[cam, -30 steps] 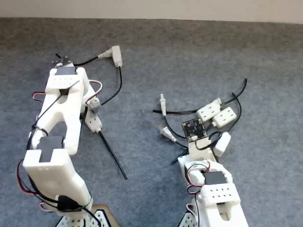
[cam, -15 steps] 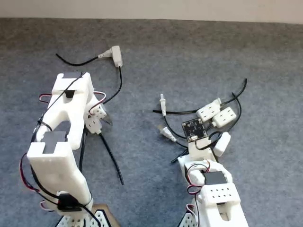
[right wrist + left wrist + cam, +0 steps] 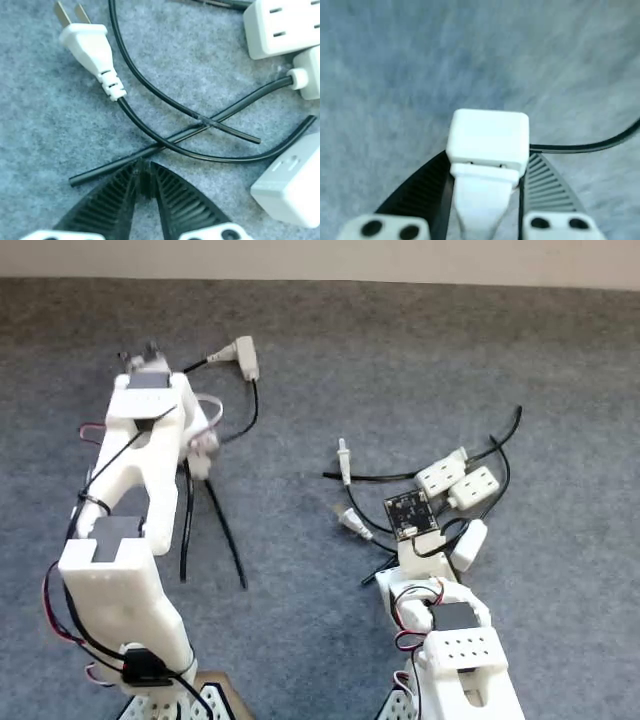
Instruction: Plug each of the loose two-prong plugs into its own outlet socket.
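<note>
Pickup stage on the worktop (image 3: 300,360): your left claw (image 3: 487,159) is clamped on a white block (image 3: 489,135) at the end of a black cord (image 3: 585,147), with the jaws pressed against its two sides. That block is a socket with a plug in it. It appears to be held clear of the worktop, well apart from the twin sockets (image 3: 456,480).

Your right claw (image 3: 145,172) is pinched fully together with nothing in it, poised over crossed black cords (image 3: 200,122) near the twin sockets. A two-prong plug (image 3: 85,37) lies flat near those sockets, prongs pointing away from the right claw. A second plug (image 3: 343,455) lies a little farther from them. Another white cord end (image 3: 244,358) rests far from the twin sockets, close to the left claw.

One plug already looks seated in the held block, and another in the white block near the left claw. The next move likely calls for carrying the held block aside and setting it down. Alternatively, spread the right claw and take the nearest plug by its body, squaring its prongs to the slots.
</note>
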`<state>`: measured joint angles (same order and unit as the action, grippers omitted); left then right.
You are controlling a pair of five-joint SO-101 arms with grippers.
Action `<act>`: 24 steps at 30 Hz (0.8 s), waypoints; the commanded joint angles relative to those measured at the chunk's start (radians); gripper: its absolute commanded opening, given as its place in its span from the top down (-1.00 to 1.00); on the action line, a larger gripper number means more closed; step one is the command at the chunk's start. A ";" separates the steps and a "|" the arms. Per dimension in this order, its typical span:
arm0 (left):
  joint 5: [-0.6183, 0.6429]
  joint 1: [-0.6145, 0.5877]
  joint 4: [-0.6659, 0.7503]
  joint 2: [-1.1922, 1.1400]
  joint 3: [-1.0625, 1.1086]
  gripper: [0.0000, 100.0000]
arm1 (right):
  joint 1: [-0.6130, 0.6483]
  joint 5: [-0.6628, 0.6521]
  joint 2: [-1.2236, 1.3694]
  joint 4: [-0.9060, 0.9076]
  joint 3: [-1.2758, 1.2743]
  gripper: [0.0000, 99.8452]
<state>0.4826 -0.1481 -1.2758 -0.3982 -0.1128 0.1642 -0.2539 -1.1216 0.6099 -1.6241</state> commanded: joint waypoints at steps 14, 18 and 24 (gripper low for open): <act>-0.358 -0.047 0.140 -0.331 -0.963 0.98 | 0.010 0.006 -0.010 -0.024 0.002 0.99; -0.356 -0.048 0.146 -0.532 -1.078 0.86 | 0.010 0.006 -0.010 -0.024 0.002 0.99; -0.358 -0.067 0.150 -0.763 -1.268 0.62 | 0.010 0.006 -0.010 -0.024 0.002 0.99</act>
<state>0.1327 -0.1895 -1.1362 -1.0856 -1.2298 0.1642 -0.2539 -1.1216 0.6099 -1.6241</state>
